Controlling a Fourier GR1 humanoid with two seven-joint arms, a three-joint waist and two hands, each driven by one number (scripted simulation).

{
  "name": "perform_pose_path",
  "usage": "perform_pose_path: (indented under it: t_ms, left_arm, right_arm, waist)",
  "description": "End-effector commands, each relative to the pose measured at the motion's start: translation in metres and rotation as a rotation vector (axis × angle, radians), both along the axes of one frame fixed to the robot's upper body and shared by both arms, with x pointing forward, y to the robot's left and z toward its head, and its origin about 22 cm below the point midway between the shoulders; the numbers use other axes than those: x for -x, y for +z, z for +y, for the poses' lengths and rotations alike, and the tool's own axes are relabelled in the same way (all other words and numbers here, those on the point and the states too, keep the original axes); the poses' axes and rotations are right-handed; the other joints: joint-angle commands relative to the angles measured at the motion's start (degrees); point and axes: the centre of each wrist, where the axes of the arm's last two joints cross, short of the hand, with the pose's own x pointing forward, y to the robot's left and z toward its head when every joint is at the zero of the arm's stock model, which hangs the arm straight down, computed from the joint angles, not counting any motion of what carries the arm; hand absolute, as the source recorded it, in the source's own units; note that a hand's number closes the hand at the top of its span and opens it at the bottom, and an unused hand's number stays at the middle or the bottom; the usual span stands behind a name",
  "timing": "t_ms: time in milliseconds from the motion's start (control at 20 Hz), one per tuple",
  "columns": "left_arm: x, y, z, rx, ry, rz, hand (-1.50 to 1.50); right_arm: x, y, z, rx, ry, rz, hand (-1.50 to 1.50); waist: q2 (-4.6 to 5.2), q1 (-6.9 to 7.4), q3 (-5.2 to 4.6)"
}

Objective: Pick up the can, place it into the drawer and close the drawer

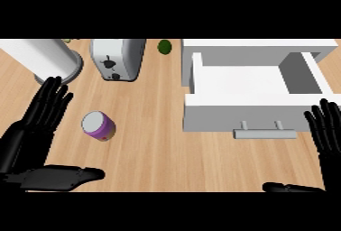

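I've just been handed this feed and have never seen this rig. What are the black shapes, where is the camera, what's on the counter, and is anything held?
The camera sits at the robot's head, looking steeply down at a wooden counter. The black shapes are its two hands, on arms coming in from the lower edge: the left robot hand at the picture's left and the right robot hand at its right. Both are open with straight fingers and hold nothing. Beside the left one stands a small purple can with a white top, untouched. To the right is a white drawer, pulled open, with a grey handle. At the far edge are a silver toaster, a white cylinder on a grey base, and a small green object I cannot identify.
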Motion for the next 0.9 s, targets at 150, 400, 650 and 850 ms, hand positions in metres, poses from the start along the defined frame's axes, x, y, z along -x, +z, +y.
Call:
perform_pose_path:
  t_ms: [150, 400, 650, 850]
  left_arm:
    - [-0.009, -0.018, 0.01, 0.014, 0.037, 0.038, -1.5]
    - [-0.01, -0.032, 0.008, 0.011, 0.028, 0.026, -1.5]
    - [-0.031, -0.061, 0.009, 0.009, 0.043, 0.052, -1.5]
    - [-0.059, -0.059, 0.006, 0.006, 0.054, 0.052, -1.5]
  right_arm:
    - [0.008, -0.005, -0.016, 0.007, -0.016, 0.0, -1.5]
    - [0.012, -0.02, -0.007, -0.011, -0.021, -0.005, -1.5]
    - [0.024, -0.031, -0.018, 0.006, -0.003, 0.014, -1.5]
    - [0.028, -0.006, -0.026, 0.003, -0.007, 0.02, -1.5]
  waist:
    - [0.01, -0.03, -0.01]
    - [0.01, 0.01, -0.01]
    - [0.03, -0.13, -0.01]
    - [0.05, -0.31, -0.02]
